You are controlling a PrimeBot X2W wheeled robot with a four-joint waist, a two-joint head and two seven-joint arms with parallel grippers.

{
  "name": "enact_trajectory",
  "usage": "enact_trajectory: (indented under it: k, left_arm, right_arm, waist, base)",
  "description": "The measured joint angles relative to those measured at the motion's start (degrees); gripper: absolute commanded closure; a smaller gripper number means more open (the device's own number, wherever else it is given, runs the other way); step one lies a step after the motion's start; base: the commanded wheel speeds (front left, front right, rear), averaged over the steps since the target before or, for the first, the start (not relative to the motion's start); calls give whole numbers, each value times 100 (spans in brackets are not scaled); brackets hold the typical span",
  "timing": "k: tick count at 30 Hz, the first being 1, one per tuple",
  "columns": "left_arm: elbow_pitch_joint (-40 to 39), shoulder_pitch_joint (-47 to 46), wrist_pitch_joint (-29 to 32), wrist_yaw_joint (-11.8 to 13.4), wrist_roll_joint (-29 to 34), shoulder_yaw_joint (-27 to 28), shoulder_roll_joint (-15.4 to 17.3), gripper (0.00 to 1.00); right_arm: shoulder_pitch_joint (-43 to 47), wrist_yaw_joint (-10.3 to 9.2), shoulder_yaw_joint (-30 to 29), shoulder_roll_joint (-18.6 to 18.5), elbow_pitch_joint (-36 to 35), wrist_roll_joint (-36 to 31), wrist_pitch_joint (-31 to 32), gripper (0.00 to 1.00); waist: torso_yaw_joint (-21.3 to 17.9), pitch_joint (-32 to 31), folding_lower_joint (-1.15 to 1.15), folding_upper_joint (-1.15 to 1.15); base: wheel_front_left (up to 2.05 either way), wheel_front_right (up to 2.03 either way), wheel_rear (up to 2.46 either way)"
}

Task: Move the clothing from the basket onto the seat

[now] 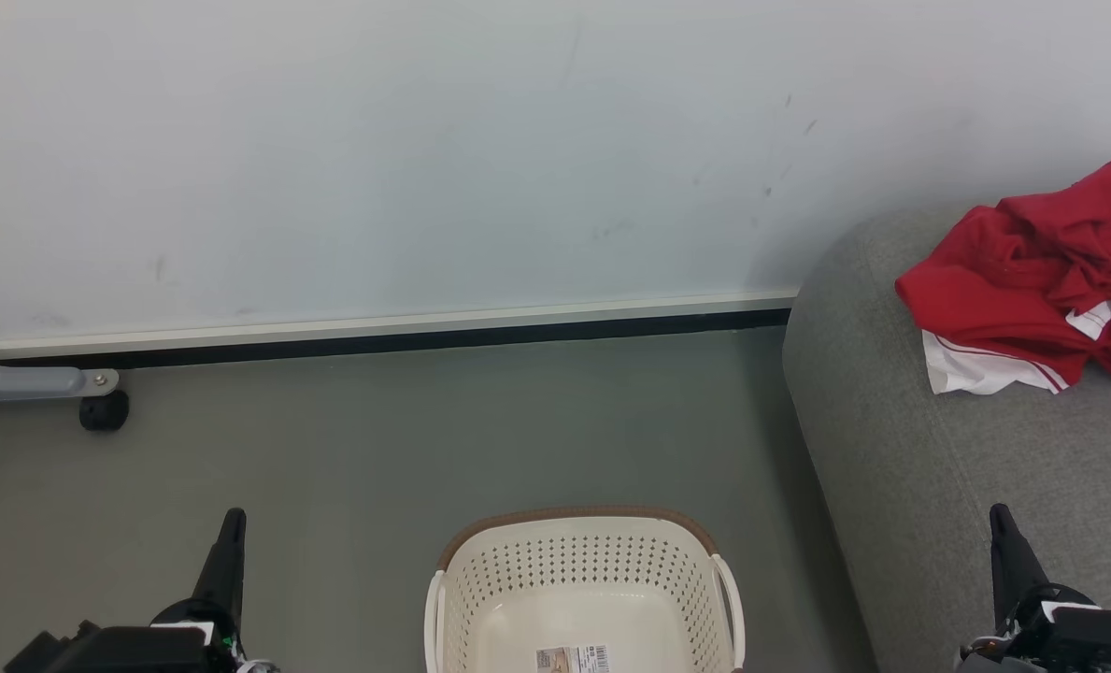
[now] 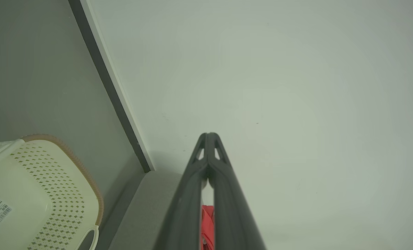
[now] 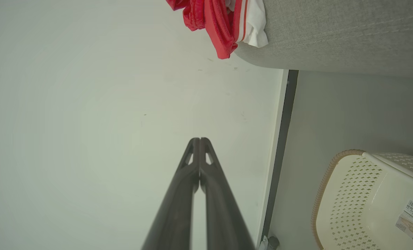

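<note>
Clothing (image 1: 1032, 280) lies in a crumpled red heap on the seat (image 1: 901, 467), at its far edge by the wall (image 1: 424, 140). Basket (image 1: 581, 561) stands on the floor (image 1: 377, 449) near the seat's left side, empty but for a sticker (image 1: 574, 659). Left gripper (image 1: 231, 523) and right gripper (image 1: 1002, 519) are both pressed together, holding nothing, low on either side of the basket. Task looks done. Risk: in the right wrist view a fold overhangs the seat's far edge, so a stray arm nudge could slide the heap down against the wall.
</note>
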Motion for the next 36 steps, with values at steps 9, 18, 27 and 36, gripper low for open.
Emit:
enact_trajectory:
  k: [9, 18, 27, 36]
  left_arm:
    - [-1, 0, 0, 0, 0, 0, 0, 100]
    - [-1, 0, 0, 0, 0, 0, 0, 100]
    - [-2, 0, 0, 0, 0, 0, 0, 100]
    - [-2, 0, 0, 0, 0, 0, 0, 100]
  right_arm:
    - [0, 0, 0, 0, 0, 0, 0, 100]
    - [0, 0, 0, 0, -1, 0, 0, 100]
    - [0, 0, 0, 0, -1, 0, 0, 100]
    - [0, 0, 0, 0, -2, 1, 0, 100]
  waist:
    - [0, 0, 0, 0]
    - [0, 0, 0, 0]
    - [0, 0, 0, 0]
    - [0, 0, 0, 0]
  base:
    - [0, 0, 0]
    - [0, 0, 0]
    - [0, 0, 0]
    - [0, 0, 0]
